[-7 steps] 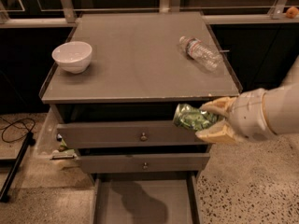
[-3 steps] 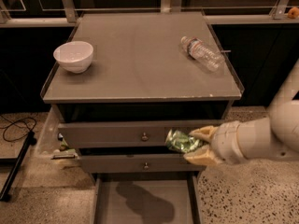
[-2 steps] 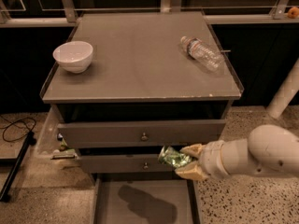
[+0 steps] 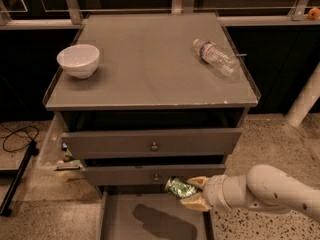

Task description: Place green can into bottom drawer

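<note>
Camera view from above the table: the robot's gripper (image 4: 192,193) sits low at the front of the cabinet, its tan jaws clamped from above and below on the green can (image 4: 179,188). The can lies roughly on its side, one silver end turned towards the cabinet. It is held in front of the middle drawer (image 4: 125,175), just right of that drawer's small round knob (image 4: 156,177), and over the right part of the bottom drawer (image 4: 120,219). The bottom drawer stands open, its flat grey floor bare apart from a dark shadow (image 4: 165,225) beneath the can. The can does not touch the drawer floor. The white arm (image 4: 272,189) reaches in from the right, above the speckled floor (image 4: 280,139). Above the middle drawer, the top drawer (image 4: 110,143) stands slightly out from the cabinet. On the table (image 4: 145,79), a white bowl (image 4: 78,60) stands upright near the left edge, and a clear plastic bottle (image 4: 216,57) lies on its side near the right edge, the two well apart. A black cable (image 4: 17,136) loops on the ground at far left.
</note>
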Controlling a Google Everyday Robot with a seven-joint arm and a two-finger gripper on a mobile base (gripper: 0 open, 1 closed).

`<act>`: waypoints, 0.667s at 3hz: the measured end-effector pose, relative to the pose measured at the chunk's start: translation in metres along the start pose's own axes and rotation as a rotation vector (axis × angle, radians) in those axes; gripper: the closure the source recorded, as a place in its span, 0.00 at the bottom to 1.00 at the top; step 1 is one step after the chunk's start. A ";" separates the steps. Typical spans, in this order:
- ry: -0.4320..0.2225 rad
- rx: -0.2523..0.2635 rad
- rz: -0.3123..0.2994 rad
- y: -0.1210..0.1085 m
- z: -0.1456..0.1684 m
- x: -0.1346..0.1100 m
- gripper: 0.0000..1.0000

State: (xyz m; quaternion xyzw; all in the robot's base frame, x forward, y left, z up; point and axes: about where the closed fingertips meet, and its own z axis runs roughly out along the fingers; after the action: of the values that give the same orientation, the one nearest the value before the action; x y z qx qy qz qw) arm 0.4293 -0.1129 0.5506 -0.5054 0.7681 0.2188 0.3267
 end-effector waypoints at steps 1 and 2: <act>-0.004 -0.033 0.062 -0.005 0.026 0.033 1.00; -0.006 -0.034 0.063 -0.005 0.027 0.034 1.00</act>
State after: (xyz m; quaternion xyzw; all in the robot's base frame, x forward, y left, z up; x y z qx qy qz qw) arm 0.4318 -0.1183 0.5072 -0.4859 0.7788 0.2436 0.3131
